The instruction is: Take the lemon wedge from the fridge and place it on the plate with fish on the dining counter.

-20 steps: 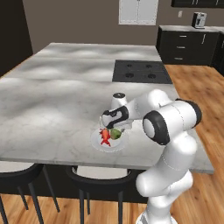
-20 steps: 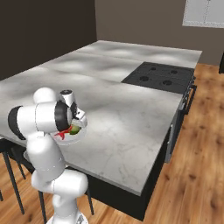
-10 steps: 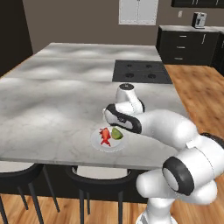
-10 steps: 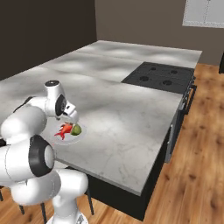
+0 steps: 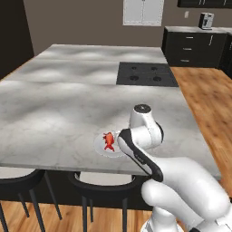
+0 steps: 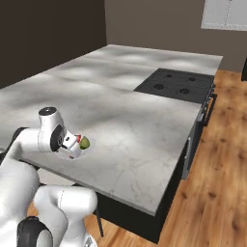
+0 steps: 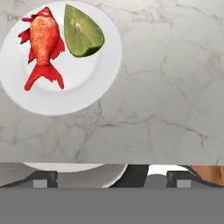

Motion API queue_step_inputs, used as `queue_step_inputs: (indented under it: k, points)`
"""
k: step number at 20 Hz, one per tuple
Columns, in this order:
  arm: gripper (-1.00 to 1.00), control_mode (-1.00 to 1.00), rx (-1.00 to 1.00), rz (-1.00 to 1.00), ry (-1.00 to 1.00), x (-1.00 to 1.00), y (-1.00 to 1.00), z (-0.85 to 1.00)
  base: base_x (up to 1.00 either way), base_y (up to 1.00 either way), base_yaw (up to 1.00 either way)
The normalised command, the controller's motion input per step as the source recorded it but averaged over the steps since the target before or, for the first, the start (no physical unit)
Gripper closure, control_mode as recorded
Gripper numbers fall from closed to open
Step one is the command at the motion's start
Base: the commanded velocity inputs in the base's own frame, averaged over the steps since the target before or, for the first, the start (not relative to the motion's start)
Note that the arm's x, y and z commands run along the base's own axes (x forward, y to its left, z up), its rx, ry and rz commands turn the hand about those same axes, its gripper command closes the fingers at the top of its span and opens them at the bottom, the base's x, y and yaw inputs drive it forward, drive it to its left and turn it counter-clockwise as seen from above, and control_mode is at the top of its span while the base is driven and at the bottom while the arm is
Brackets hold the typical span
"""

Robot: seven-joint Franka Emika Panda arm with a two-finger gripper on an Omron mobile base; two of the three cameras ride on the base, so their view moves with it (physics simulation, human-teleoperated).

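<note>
One lemon wedge [image 7: 82,31] is lying on the plate [image 7: 78,83] just beside the fish [image 7: 43,45], near the dining counter [image 5: 59,104] edge; my gripper is hanging above with jaws spread wide, gripping nothing
</note>
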Motion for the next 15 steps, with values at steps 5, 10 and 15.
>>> queue_step_inputs:
  k: [5,10,15]
  points:
    - [-1.00,-1.00,-0.09,0.03,-0.24,-1.00,-0.72,0.12,0.00,0.00,0.00]
    - [-1.00,-1.00,-0.14,0.10,-0.67,-1.00,-0.43,1.00,0.00,0.00,0.00]
    - [-1.00,-1.00,-0.09,0.05,-0.81,-1.00,-0.33,0.68,0.00,0.00,0.00]
